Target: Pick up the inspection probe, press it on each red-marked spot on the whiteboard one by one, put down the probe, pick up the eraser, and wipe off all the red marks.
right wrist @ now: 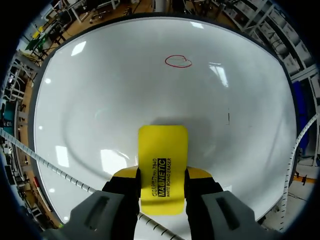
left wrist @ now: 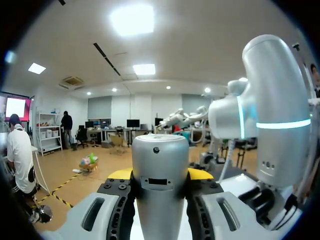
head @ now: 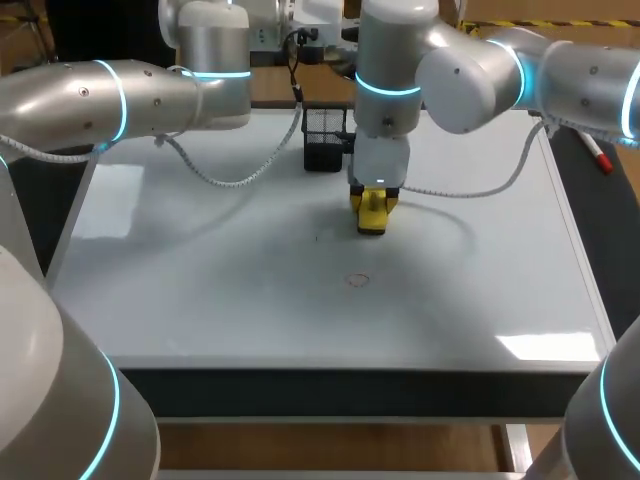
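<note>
Right gripper [right wrist: 161,172]: clamped on yellow eraser [right wrist: 163,150], well short of the red mark [right wrist: 178,61].
Red mark: oval on whiteboard [right wrist: 90,100].
Left gripper [left wrist: 160,173]: clasping silver inspection probe [left wrist: 160,205].

Black print on flat yellow plastic eraser [right wrist: 163,165], clamped between right gripper [right wrist: 162,175] fingers [right wrist: 124,187]. Lines run lengthwise along its face: one bold large line, smaller lines beside it. Part of the print sits level with the fingertips. Not transcribed.

Hand-drawn red oval outline [right wrist: 178,61] on glossy whiteboard [right wrist: 100,90], well ahead of the fingers. It is a mark only, no letters or digits. Short dark tick [right wrist: 229,117] on the board, ahead and to one side.

Silver cylindrical inspection probe [left wrist: 160,165] between left gripper [left wrist: 160,173] fingers: no lettering legible.
</note>
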Tool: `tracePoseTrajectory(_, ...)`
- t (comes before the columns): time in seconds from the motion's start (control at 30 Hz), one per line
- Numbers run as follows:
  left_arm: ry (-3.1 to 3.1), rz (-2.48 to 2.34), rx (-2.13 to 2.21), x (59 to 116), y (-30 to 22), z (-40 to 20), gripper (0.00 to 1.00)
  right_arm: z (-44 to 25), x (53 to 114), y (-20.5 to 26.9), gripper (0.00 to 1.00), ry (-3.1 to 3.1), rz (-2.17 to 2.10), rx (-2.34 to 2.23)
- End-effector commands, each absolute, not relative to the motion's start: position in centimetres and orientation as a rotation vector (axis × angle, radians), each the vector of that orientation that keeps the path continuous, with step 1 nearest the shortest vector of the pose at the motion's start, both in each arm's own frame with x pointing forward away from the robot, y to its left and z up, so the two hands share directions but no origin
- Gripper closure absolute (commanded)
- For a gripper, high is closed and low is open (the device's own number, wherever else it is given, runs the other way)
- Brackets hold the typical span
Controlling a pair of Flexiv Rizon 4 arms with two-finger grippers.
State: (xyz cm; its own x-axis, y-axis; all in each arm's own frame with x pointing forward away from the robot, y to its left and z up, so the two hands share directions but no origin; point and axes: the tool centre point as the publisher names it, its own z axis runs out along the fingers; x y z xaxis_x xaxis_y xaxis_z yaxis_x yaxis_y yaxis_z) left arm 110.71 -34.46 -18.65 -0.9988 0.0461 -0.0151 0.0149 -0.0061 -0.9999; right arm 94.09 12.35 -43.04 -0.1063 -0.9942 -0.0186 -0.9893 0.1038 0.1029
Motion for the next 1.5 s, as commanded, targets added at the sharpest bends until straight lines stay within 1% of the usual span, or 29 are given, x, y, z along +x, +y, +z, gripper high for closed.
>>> tracePoseTrajectory(0.03,-2.199,2.209,-0.068,110.8,-34.5,-18.5,1.00,-42.5,93.8,10.6,1.00,-2.307,-0.132,2.054)
tracePoseTrajectory(0.3,-2.199,2.209,-0.068,110.8,-34.5,-18.5,1.00,-42.5,93.9,8.6,1.00,-2.329,-0.119,2.003)
tracePoseTrajectory(0.57,-2.199,2.209,-0.068,110.8,-34.5,-18.5,1.00,-41.6,93.8,7.9,1.00,-2.344,-0.096,1.988)
tracePoseTrajectory(0.7,-2.199,2.209,-0.068,110.8,-34.5,-18.5,1.00,-40.3,93.9,8.9,1.00,-2.320,-0.057,2.016)
tracePoseTrajectory(0.83,-2.199,2.209,-0.068,110.8,-34.5,-18.5,1.00,-39.6,94.2,11.0,1.00,-2.288,-0.046,2.088)
tracePoseTrajectory(1.07,-2.199,2.209,-0.068,110.8,-34.5,-18.5,1.00,-40.3,94.6,14.1,1.00,-2.245,-0.063,2.156)
tracePoseTrajectory(1.3,-2.199,2.209,-0.068,110.8,-34.5,-18.5,1.00,-41.6,95.0,15.3,1.00,-2.208,-0.079,2.190)
tracePoseTrajectory(1.5,-2.199,2.209,-0.068,110.8,-34.5,-18.5,1.00,-42.4,95.1,15.2,1.00,-2.203,-0.108,2.187)
